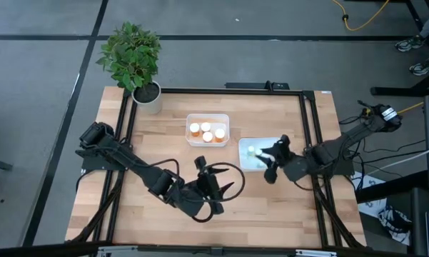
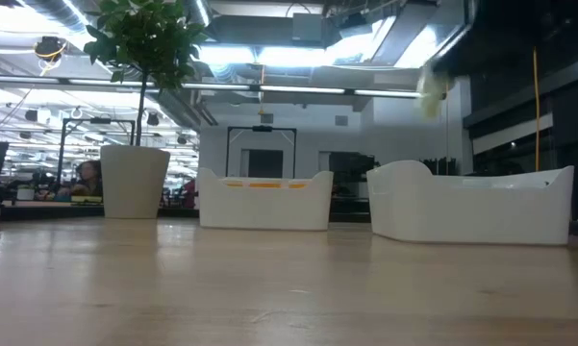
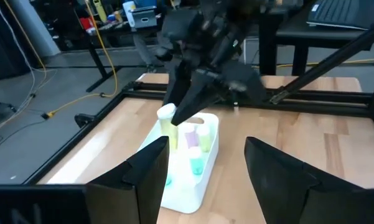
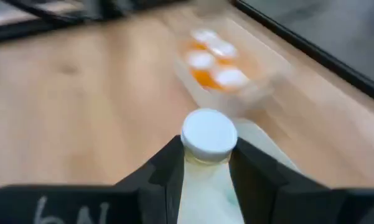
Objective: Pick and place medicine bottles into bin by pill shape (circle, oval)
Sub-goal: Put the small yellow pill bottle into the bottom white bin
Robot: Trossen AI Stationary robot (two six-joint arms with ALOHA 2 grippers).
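Note:
My right gripper (image 1: 263,153) is shut on a pale yellow bottle with a white cap (image 3: 168,123) above the white bin (image 1: 244,163) right of the table's middle. In the left wrist view this bin (image 3: 185,186) holds purple, yellow-green and teal bottles (image 3: 195,149). The bottle shows as a yellow blur high in the low view (image 2: 431,91). A second white bin (image 1: 208,130) holds four orange bottles with white caps. My left gripper (image 1: 225,187) is open and empty, near the table's front middle. My right gripper pinches the yellow bottle's body just below the white cap (image 4: 206,168), one finger on either side. The fingers (image 3: 196,99) slant down from the table's right side. The bottle stands cap up, lifted clear above the bin.
A potted plant (image 1: 137,64) stands at the table's far left corner. A black frame (image 1: 307,128) runs round the working area. Bare wood (image 1: 157,150) lies to the left of the two bins and along the front.

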